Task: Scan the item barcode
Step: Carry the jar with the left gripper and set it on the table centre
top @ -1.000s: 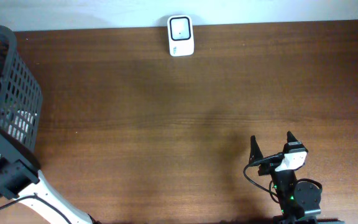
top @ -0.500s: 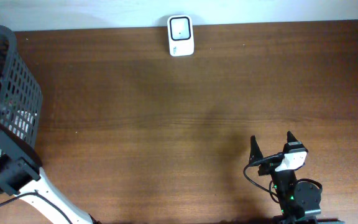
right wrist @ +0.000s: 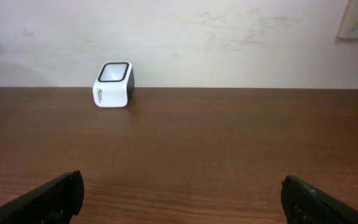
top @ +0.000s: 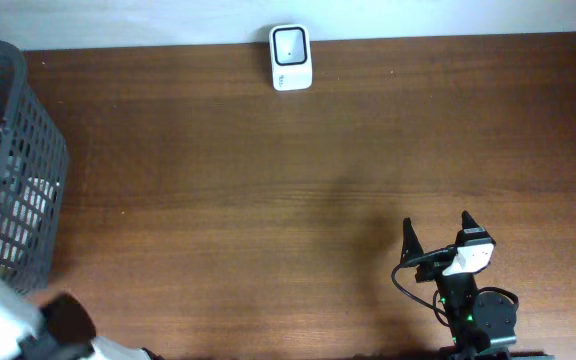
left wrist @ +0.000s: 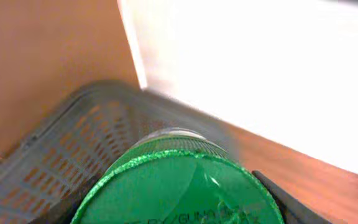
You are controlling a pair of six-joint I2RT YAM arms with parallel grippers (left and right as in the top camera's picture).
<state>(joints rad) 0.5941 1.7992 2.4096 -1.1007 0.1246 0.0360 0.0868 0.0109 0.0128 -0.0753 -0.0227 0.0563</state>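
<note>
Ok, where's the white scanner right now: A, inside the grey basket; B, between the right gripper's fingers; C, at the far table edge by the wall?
C: the white scanner stands alone on the table at its far edge, right by the wall.

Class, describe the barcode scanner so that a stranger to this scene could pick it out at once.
Take the brown wooden table and follow its far edge, along the pale wall. Near its middle stands the barcode scanner, alone. It is a small white box with a dark-framed window on top, unlike the dark mesh basket at the left end.
</note>
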